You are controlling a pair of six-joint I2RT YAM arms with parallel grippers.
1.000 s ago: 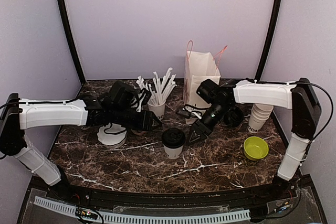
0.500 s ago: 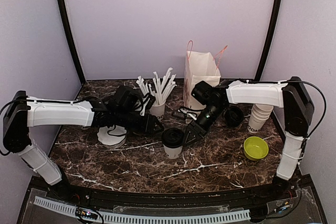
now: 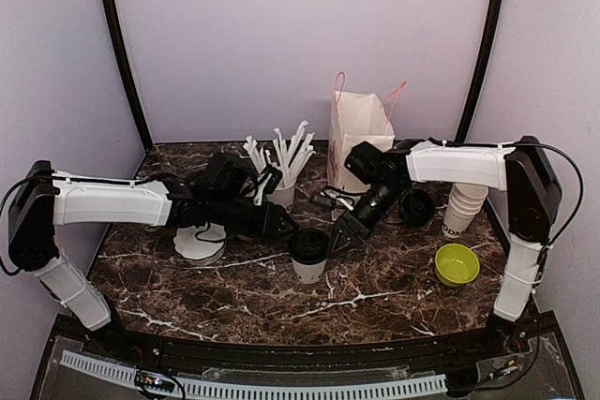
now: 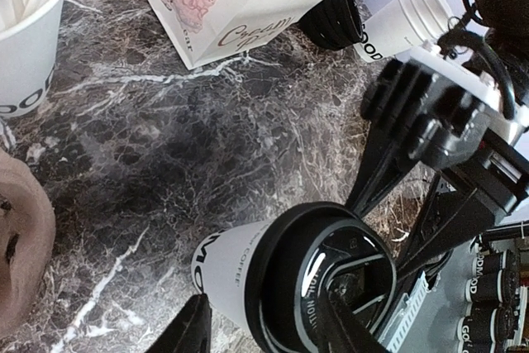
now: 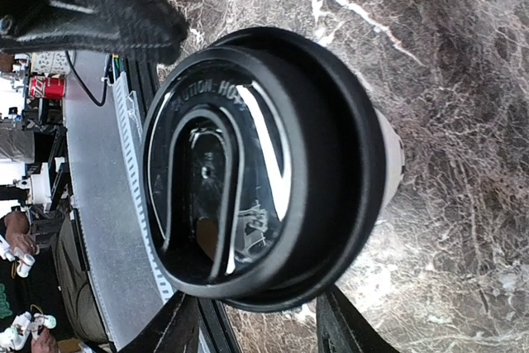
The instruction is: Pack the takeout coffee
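One takeout coffee cup (image 3: 308,257), white with a black lid, stands upright on the marble table (image 3: 234,297) in the middle. My left gripper (image 3: 285,225) is open, just up-left of its lid. My right gripper (image 3: 335,238) is open, just right of the lid. In the left wrist view the cup (image 4: 235,266) lies ahead of my left gripper's (image 4: 269,330) spread fingers. In the right wrist view the lid (image 5: 256,163) fills the space ahead of my right gripper (image 5: 260,332), whose fingers stand apart short of it. No second lidded cup shows.
A white paper bag (image 3: 358,133) stands open at the back. A cup of wrapped straws (image 3: 280,189) is behind the left gripper. A stack of lidless cups (image 3: 461,209), black lids (image 3: 417,207), a green bowl (image 3: 457,264) and a white disc (image 3: 200,242) lie around.
My right gripper has barely moved. My left gripper has moved right and closer to the cup. The cup has not moved.
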